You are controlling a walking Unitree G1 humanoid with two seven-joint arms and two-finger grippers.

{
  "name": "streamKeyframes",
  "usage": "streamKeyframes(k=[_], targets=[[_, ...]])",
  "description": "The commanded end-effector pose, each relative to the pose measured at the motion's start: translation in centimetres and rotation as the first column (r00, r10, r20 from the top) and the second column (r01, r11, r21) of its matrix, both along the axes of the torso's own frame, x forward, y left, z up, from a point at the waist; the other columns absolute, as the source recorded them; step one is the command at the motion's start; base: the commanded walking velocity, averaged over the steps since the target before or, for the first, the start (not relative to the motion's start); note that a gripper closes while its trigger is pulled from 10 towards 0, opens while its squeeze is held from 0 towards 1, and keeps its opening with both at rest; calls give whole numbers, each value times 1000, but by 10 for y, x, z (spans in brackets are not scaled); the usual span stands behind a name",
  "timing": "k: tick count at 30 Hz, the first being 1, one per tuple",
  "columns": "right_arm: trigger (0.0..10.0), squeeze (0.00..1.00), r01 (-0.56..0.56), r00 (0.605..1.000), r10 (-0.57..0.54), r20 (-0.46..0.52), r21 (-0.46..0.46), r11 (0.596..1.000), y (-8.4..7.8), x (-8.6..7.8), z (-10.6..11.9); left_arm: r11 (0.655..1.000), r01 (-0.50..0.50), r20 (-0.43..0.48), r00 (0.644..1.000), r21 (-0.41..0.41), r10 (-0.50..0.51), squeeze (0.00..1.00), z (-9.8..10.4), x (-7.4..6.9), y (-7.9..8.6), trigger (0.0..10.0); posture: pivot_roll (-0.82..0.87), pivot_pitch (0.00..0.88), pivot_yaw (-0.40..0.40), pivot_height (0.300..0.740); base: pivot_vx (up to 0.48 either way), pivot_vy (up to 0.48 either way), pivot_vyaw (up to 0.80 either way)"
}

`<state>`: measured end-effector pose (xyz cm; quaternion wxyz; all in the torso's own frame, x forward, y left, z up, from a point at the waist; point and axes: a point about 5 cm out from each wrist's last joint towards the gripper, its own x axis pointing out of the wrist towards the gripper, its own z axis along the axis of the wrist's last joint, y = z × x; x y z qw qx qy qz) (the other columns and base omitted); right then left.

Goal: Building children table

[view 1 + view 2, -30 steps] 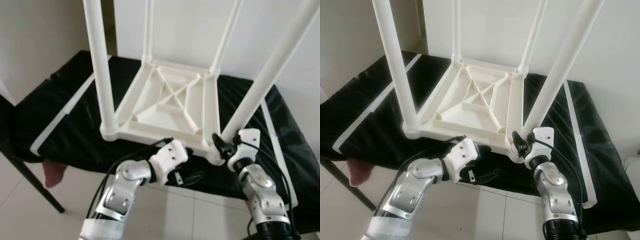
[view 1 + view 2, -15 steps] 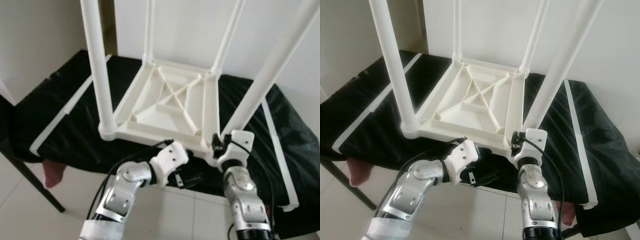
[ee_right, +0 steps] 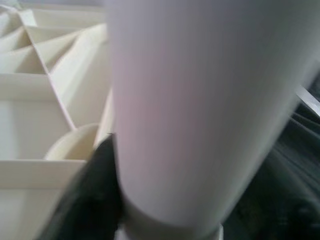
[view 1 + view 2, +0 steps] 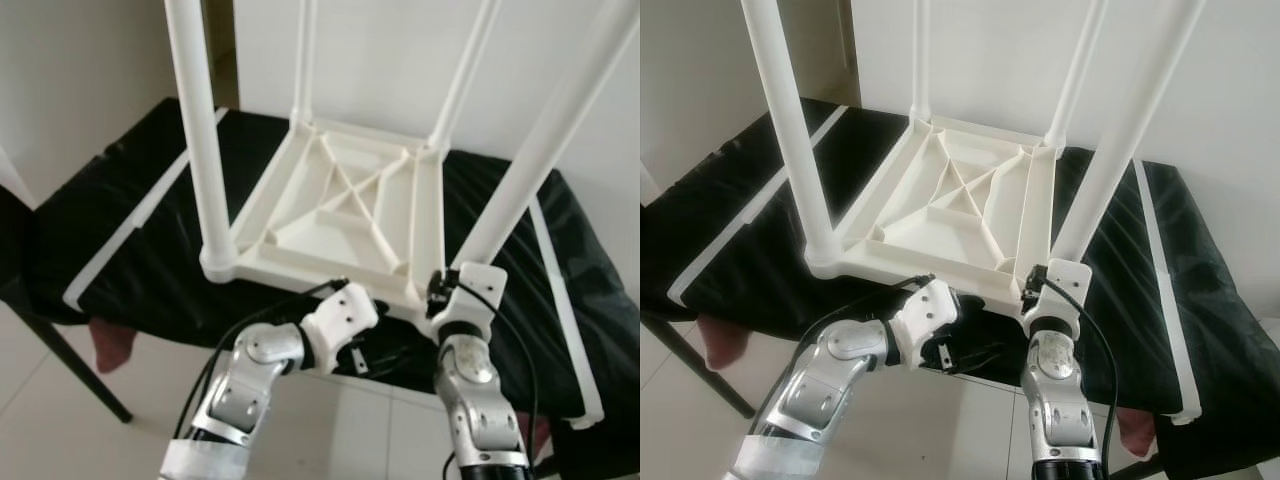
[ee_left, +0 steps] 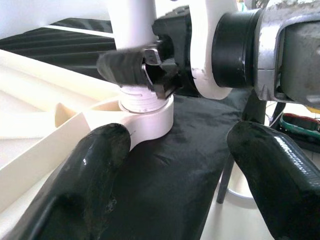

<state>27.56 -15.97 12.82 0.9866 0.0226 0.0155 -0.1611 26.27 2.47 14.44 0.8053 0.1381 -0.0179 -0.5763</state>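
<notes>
A white children's table (image 4: 340,215) lies upside down on a black-covered surface (image 4: 120,230), its legs pointing up. My right gripper (image 4: 437,290) is shut on the base of the near right leg (image 4: 535,160), just above its socket. In the left wrist view one black finger (image 5: 127,67) wraps the leg (image 5: 131,30). In the right wrist view the leg (image 3: 200,100) is very close, with a finger (image 3: 92,200) against it. My left gripper (image 5: 180,170) stands open and holds nothing, just below the table's near edge beside that corner socket (image 5: 147,117).
White strips (image 4: 130,225) lie along both sides of the black cover. A dark frame leg (image 4: 70,365) stands at the left on the tiled floor (image 4: 370,430). A white wall (image 4: 380,50) is close behind. A pink-red object (image 4: 112,345) hangs under the front edge.
My right forearm has swung inward beneath the corner while its gripper stays on the near right leg. The left arm has hardly moved. The camera shifted slightly.
</notes>
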Motion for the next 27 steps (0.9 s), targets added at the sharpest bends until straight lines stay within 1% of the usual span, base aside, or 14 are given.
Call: streamKeyframes(k=[1,7,10,11,12,14,15,17,20,22,23,24,26,27], targets=[[10000,1000,36,998,-33,-55,44,998,1,-5,-11,996,-82,14,996,-27,83,0,3,3,-3,10000,13,23,-70,740,0,0,0],[10000,1000,6,1000,-5,-12,35,999,-3,-3,-3,997,-76,18,997,-27,76,0,4,4,-4,10000,7,18,-68,740,0,0,0],[10000,1000,-47,999,47,10,27,999,-7,1,1,997,-77,22,997,-28,78,0,5,5,-4,10000,7,15,-68,740,0,0,0],[10000,1000,-100,995,99,18,20,995,-11,2,2,996,-79,25,997,-29,79,0,6,6,-4,10000,7,13,-71,740,0,0,0],[10000,929,-132,991,132,24,2,991,-15,3,2,996,-80,25,996,-31,81,0,6,6,-4,10000,6,12,-70,740,0,0,0],[10000,929,-150,988,151,27,-13,989,-17,4,3,996,-81,25,996,-32,82,0,7,6,-4,10000,6,12,-70,740,0,0,0],[10000,0,-175,984,176,25,-36,984,-20,5,3,996,-81,25,996,-32,82,0,7,7,-4,10000,6,9,-69,740,0,0,0],[10000,0,-241,969,245,31,-87,967,-28,9,5,996,-79,25,996,-34,80,0,7,6,-5,10000,5,10,-69,740,0,0,0],[10000,0,-310,950,313,19,-80,947,-31,12,4,996,-78,29,996,-32,79,0,8,7,-5,10000,7,8,-69,740,0,0,0],[10000,0,-398,915,402,16,-114,910,-36,16,6,996,-79,32,996,-31,80,0,8,7,-5,10000,8,5,-68,740,0,0,0],[10000,0,-398,915,402,16,-114,910,-36,16,6,996,-79,32,996,-31,80,0,8,7,-5,10000,8,5,-68,740,0,0,0],[10000,0,-452,889,458,10,-142,880,-39,18,8,996,-80,33,996,-31,81,0,9,8,-4,10000,12,2,-68,740,0,0,0],[10000,0,-452,889,458,10,-142,880,-39,18,8,996,-80,33,996,-31,81,0,9,8,-4,10000,12,2,-68,740,0,0,0],[10000,0,-507,860,510,-15,-134,851,-42,19,6,996,-82,35,996,-30,83,0,9,8,-4,10000,14,0,-68,740,0,0,0]])
